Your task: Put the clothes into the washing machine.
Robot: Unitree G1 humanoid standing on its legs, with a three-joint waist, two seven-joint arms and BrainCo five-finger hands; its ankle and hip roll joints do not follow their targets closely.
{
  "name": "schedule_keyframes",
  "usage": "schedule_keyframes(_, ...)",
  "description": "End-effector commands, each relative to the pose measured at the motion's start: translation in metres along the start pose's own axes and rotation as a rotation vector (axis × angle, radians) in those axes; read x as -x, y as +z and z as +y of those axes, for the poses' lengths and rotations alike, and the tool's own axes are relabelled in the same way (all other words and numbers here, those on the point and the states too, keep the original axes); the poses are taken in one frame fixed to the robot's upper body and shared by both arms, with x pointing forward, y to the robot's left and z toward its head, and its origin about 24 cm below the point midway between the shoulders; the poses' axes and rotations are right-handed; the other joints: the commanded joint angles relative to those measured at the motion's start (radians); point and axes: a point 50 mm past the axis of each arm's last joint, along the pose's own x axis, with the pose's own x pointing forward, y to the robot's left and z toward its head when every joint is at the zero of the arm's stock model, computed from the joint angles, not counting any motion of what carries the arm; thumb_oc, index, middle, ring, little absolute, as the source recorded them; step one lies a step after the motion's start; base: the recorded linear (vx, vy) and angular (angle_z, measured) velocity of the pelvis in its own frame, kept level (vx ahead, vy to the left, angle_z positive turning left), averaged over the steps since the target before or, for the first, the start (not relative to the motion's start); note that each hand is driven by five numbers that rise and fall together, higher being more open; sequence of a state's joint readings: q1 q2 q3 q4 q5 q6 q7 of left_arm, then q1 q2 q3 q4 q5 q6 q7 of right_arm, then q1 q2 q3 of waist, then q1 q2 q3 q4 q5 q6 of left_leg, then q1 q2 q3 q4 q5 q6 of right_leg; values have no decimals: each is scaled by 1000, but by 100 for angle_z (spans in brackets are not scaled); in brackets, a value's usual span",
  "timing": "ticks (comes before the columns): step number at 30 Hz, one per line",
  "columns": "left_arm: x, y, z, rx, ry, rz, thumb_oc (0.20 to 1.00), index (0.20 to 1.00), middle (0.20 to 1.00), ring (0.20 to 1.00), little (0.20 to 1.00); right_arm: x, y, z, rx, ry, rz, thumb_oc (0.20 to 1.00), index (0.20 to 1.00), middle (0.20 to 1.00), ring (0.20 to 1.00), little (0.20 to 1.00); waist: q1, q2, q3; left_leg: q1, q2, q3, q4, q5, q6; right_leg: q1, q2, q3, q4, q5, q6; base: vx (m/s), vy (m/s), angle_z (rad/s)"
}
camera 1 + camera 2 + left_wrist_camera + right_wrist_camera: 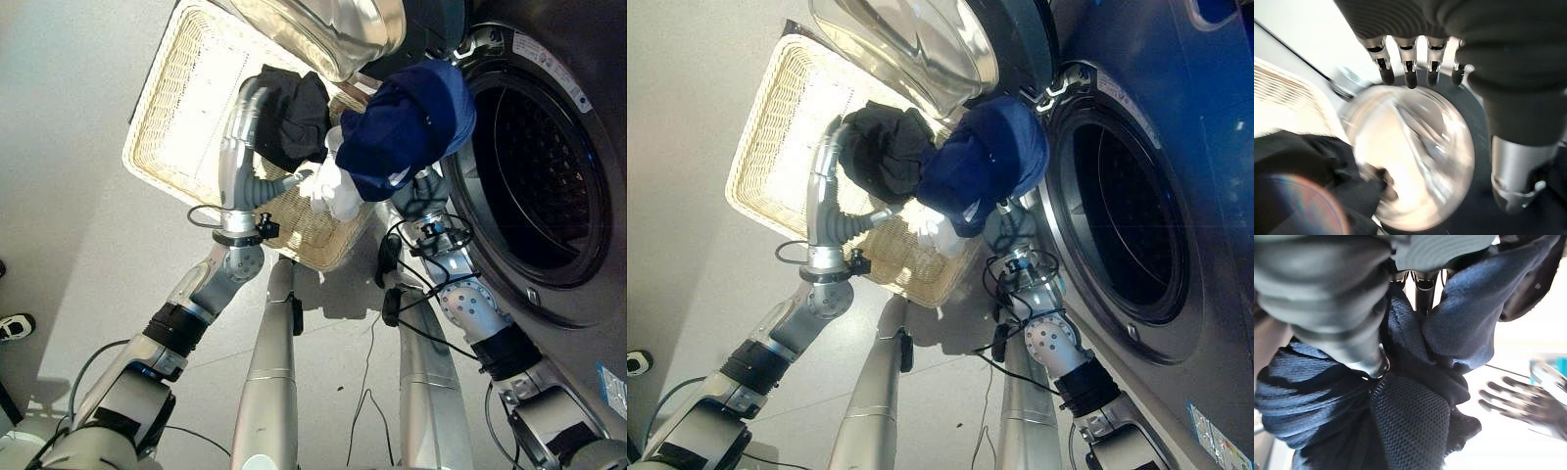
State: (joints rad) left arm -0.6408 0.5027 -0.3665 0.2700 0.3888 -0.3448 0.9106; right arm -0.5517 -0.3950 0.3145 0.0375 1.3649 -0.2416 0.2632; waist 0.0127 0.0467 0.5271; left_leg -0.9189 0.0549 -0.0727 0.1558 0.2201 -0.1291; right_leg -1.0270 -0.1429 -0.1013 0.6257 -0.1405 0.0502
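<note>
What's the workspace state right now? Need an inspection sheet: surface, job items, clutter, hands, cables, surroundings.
Surface: pale floor, bare where it shows.
Job's things: navy garment bunched round the right hand, lifted between the wicker basket and the washing machine drum opening; black garment lying in the basket; something white hangs below the navy garment.
Clutter: nothing seen.
Hands: left hand open, fingers straight, holding nothing; right hand buried in the navy cloth, grip unclear.
Cables: nothing seen apart from the robot's own.
Surroundings: washer door swung open above the basket.

bright daylight, door glass [1410, 161] glaring, blurred
</note>
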Motion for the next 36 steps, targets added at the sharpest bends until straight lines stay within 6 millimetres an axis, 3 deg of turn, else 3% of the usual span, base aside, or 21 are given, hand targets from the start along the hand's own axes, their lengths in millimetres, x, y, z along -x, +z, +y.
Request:
schedule_keyframes(1, -15, 3, 11, 64, 149, -38, 1000, 1000, 1000, 1000, 1000, -10, 7, 8, -19, 19, -74, 200, 200, 200, 200, 200, 6, -49, -7, 5, -99, 34, 122, -119, 48, 57, 66, -46, -268, 236, 85, 0, 0, 0)
schedule_keyframes(2, -16, 2, 11, 52, 154, -37, 1000, 1000, 1000, 1000, 1000, -10, 7, 3, -26, -6, -65, 200, 200, 200, 200, 200, 6, -48, -7, 5, -100, 34, 122, -118, 48, 57, 67, -46, -266, 236, 85, -8, 31, 0)
schedule_keyframes(3, -21, -5, 8, -9, 155, -31, 1000, 1000, 1000, 1000, 1000, -11, 7, -20, -36, -119, -28, 200, 200, 200, 200, 200, 6, -44, -7, 2, -98, 37, 125, -116, 43, 54, 67, -45, -263, 236, 84, -9, 33, 0)
schedule_keyframes(4, -22, -6, 8, -25, 152, -31, 1000, 1000, 1000, 1000, 1000, -11, 7, -23, -40, -138, -22, 200, 200, 200, 200, 200, 6, -43, -7, 2, -98, 37, 125, -115, 43, 54, 68, -45, -262, 236, 84, -15, 53, 0)
schedule_keyframes(5, -25, -13, 6, -79, 148, -28, 1000, 1000, 1000, 1000, 1000, -7, 8, -42, -31, -235, -2, 200, 200, 200, 200, 200, 3, -42, -7, 0, -95, 41, 127, -113, 41, 51, 70, -44, -261, 238, 82, -12, 50, 0)
schedule_keyframes(8, -35, -22, 2, -172, 131, -30, 1000, 1000, 1000, 1000, 1000, -1, 14, -69, -4, -346, 14, 200, 200, 200, 200, 200, -4, -39, -7, -2, -88, 51, 124, -110, 36, 48, 74, -41, -260, 238, 79, -13, 64, -1)
schedule_keyframes(10, -50, -32, 1, -269, 107, -17, 1000, 1000, 1000, 1000, 1000, 5, 31, -95, 43, -471, 10, 200, 200, 200, 200, 200, -16, -40, -7, -9, -78, 63, 125, -108, 30, 39, 81, -31, -259, 240, 77, -6, 100, -2)
schedule_keyframes(14, -74, -46, 10, -383, 51, 14, 1000, 1000, 1000, 1000, 1000, 18, 74, -127, 90, -665, -97, 200, 200, 200, 200, 200, -31, -43, -7, -13, -63, 79, 130, -112, 24, 33, 90, -18, -254, 237, 74, 2, 75, -9)
schedule_keyframes(16, -78, -49, 12, -404, 39, 26, 1000, 1000, 1000, 1000, 1000, 21, 86, -132, 96, -706, -130, 200, 200, 200, 200, 200, -33, -44, -7, -16, -59, 82, 130, -112, 23, 31, 92, -14, -255, 238, 74, 1, 49, -10)
schedule_keyframes(20, -89, -57, 22, -476, 1, 33, 1000, 1000, 1000, 1000, 1000, 35, 144, -142, 122, -895, -354, 200, 200, 200, 200, 200, -40, -50, -7, -30, -47, 85, 131, -119, 18, 18, 97, 0, -259, 242, 76, 5, 44, -14)
schedule_keyframes(23, -91, -60, 26, -505, -15, 27, 1000, 1000, 1000, 1000, 1000, 38, 186, -134, 135, -932, -545, 200, 200, 200, 200, 200, -43, -57, -7, -37, -41, 81, 135, -129, 17, 16, 99, 6, -266, 243, 77, 3, 7, -4)
schedule_keyframes(24, -89, -63, 32, -534, -31, 13, 1000, 1000, 1000, 1000, 1000, 45, 218, -123, 142, -943, -738, 200, 200, 200, 200, 200, -46, -65, -7, -46, -35, 74, 138, -139, 17, 13, 102, 8, -268, 241, 78, 0, 0, 0)
schedule_keyframes(27, -83, -71, 37, -592, -78, 5, 1000, 1000, 1000, 1000, 1000, 59, 245, -107, 182, -962, -982, 200, 200, 200, 200, 200, -54, -81, -7, -46, -30, 70, 127, -145, 16, 18, 107, 8, -279, 242, 83, -19, -13, -5)
schedule_keyframes(28, -84, -72, 38, -611, -93, 3, 1000, 1000, 1000, 1000, 1000, 59, 252, -100, 217, -975, -1026, 313, 313, 313, 313, 313, -58, -86, -7, -45, -29, 68, 122, -145, 17, 19, 109, 9, -284, 244, 84, -27, -4, -5)
schedule_keyframes(29, -86, -73, 40, -622, -102, 6, 1000, 1000, 1000, 1000, 1000, 59, 256, -96, 234, -993, -1053, 1000, 1000, 1000, 1000, 1000, -60, -90, -7, -44, -29, 67, 119, -146, 17, 21, 109, 10, -289, 246, 85, -37, 0, -7)
schedule_keyframes(33, -103, -73, 47, -679, -183, 1, 1000, 1000, 1000, 1000, 1000, 41, 276, -83, 356, -961, -967, 1000, 1000, 1000, 1000, 1000, -67, -97, -7, -45, -31, 59, 109, -148, 17, 22, 104, 8, -308, 251, 85, -23, 25, -2)
schedule_keyframes(36, -107, -73, 47, -687, -231, 1, 1000, 1000, 1000, 1000, 1000, 48, 286, -85, 352, -969, -945, 1000, 1000, 1000, 1000, 1000, -60, -96, -7, -43, -33, 53, 107, -148, 18, 24, 103, 7, -309, 249, 84, -1, -2, 1)
